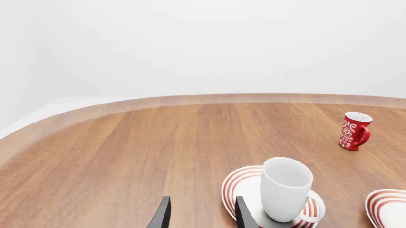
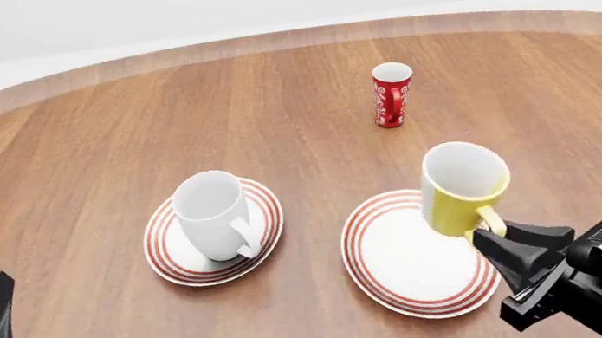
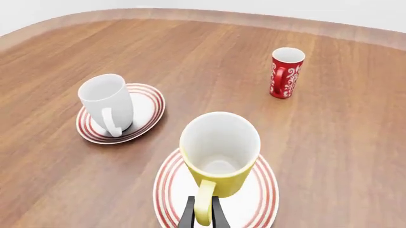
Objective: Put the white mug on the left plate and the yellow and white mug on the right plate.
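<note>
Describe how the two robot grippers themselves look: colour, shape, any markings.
Both are matte black. The left gripper shows two slim, tapering, blade-like fingers. The right gripper has wedge-shaped fingers on a blocky black body with a ribbed top. No cables, labels or markings are visible.

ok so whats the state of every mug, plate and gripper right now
large plain white mug: upright, standing on the left plate
left red-ringed white plate: flat on table, holds the white mug
small yellow mug with white inside: held by its handle over the right plate, tilted
right red-ringed white plate: flat on table
slim red patterned mug: upright on table, apart
left gripper: fingers open, empty
right gripper: shut on the yellow handle
</note>
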### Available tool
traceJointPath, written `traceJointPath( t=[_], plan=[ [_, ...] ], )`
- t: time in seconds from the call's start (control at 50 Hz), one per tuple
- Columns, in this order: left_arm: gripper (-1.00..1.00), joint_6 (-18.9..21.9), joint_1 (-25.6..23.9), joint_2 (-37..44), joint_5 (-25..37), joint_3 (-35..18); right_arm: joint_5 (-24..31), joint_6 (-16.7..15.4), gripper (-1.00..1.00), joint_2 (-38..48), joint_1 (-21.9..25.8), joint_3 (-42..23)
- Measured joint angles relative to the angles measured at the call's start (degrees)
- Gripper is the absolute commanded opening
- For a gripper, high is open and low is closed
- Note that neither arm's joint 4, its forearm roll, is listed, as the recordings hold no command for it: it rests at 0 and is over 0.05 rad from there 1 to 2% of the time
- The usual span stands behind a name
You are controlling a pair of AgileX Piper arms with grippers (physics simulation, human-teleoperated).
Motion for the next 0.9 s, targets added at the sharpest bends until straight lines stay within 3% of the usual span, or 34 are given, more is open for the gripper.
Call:
traceJointPath(
  t=[0.58,0.9],
  plan=[
    [1.00,0.0,0.0,0.0,0.0,0.0,-14.5,2.7,-1.00,19.0,1.6,0.0],
    [1.00,0.0,0.0,0.0,0.0,0.0,-19.0,3.3,-1.00,25.4,1.6,0.0]
  ],
)
